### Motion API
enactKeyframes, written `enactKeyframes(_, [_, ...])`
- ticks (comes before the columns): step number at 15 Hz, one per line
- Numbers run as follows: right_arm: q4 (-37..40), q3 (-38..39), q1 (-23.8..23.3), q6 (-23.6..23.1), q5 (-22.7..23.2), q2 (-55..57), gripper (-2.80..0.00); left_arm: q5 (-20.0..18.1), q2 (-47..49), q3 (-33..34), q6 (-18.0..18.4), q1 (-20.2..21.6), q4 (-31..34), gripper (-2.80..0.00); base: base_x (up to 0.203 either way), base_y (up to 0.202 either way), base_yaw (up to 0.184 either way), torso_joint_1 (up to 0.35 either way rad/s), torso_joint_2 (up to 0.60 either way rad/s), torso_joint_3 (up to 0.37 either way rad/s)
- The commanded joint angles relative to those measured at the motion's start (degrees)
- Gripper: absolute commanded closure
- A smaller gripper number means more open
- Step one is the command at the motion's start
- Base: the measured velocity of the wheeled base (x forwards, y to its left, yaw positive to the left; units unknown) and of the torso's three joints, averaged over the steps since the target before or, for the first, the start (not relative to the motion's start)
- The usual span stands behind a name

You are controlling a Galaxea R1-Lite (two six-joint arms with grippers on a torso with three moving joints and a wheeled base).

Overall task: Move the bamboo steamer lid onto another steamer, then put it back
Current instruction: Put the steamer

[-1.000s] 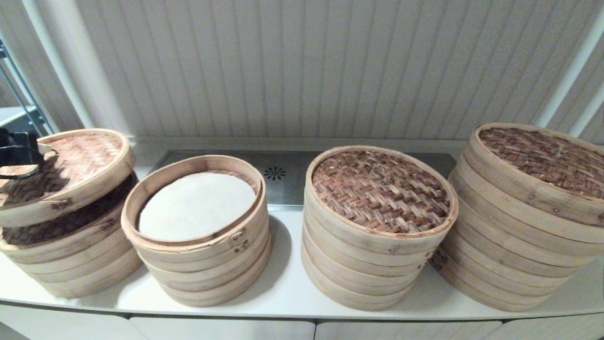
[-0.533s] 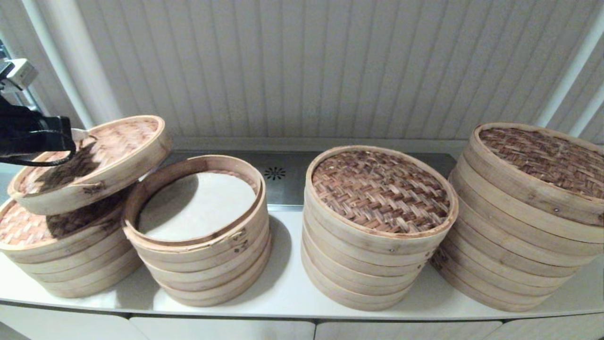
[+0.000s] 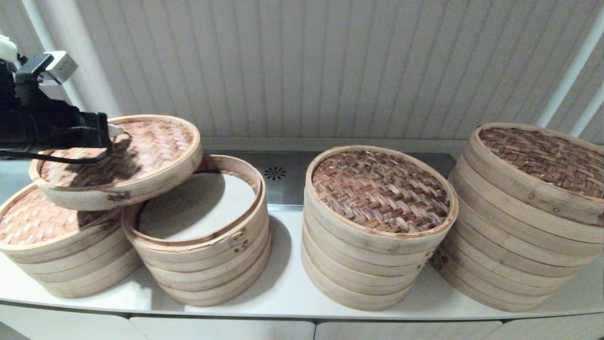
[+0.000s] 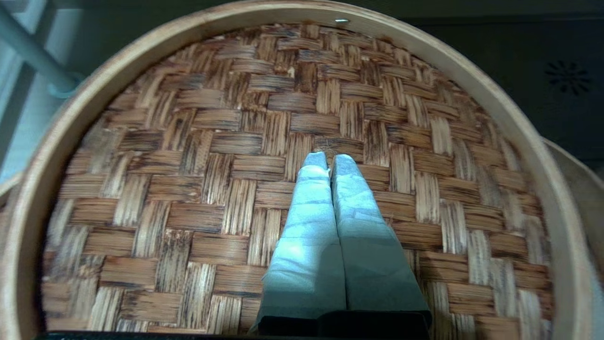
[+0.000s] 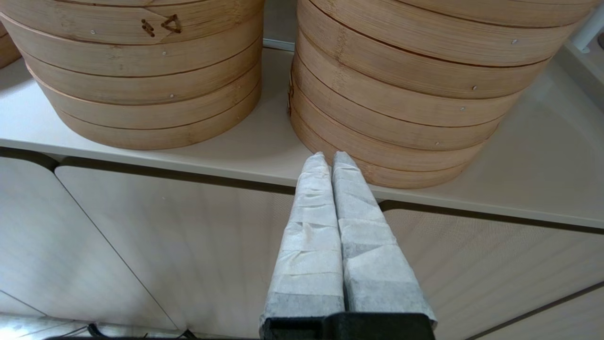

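Observation:
The bamboo steamer lid [image 3: 141, 156], round with a woven top, hangs tilted in the air, partly over the far-left steamer stack [image 3: 42, 226] and partly over the open steamer [image 3: 188, 243]. My left gripper [image 3: 114, 132] is shut at the lid's woven centre and carries it. In the left wrist view the fingertips [image 4: 330, 158] are pressed together on the lid's weave [image 4: 188, 141]. The open steamer has a white liner [image 3: 207, 208] inside. My right gripper [image 5: 329, 157] is shut on nothing and parked low before the counter edge; it is out of the head view.
Two more lidded steamer stacks [image 3: 380, 189] [image 3: 542, 160] stand to the right on the white counter [image 3: 283, 288]. A metal drain plate [image 3: 283, 177] lies behind them, under a slatted wall. The far-left stack has its own woven lid.
The left gripper has carried the lid up and to the right, from above the far-left stack to partly over the open steamer. The right arm has not moved.

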Motion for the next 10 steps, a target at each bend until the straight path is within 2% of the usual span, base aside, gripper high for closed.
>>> enactKeyframes(1, [0.1,0.1,0.0,0.0,0.0,-0.3,0.0,0.5,-0.6,1.1,-0.3,-2.6,-0.1,0.0,0.0,0.0,0.0,0.0,0.0,0.0])
enactKeyframes(5, [0.1,0.1,0.0,0.0,-0.1,-0.3,0.0,3.0,-0.4,3.5,-0.5,-7.0,-1.0,0.0,0.0,0.0,0.0,0.0,0.0,0.0])
enactKeyframes(8, [0.0,0.1,0.0,0.0,-0.1,-0.3,0.0,3.5,-0.4,4.8,-0.9,-9.6,-1.7,0.0,0.0,0.0,0.0,0.0,0.0,0.0])
enactKeyframes(10, [0.0,0.1,0.0,0.0,-0.1,-0.3,0.0,5.0,-0.1,4.8,-2.1,-11.7,-1.9,0.0,0.0,0.0,0.0,0.0,0.0,0.0])
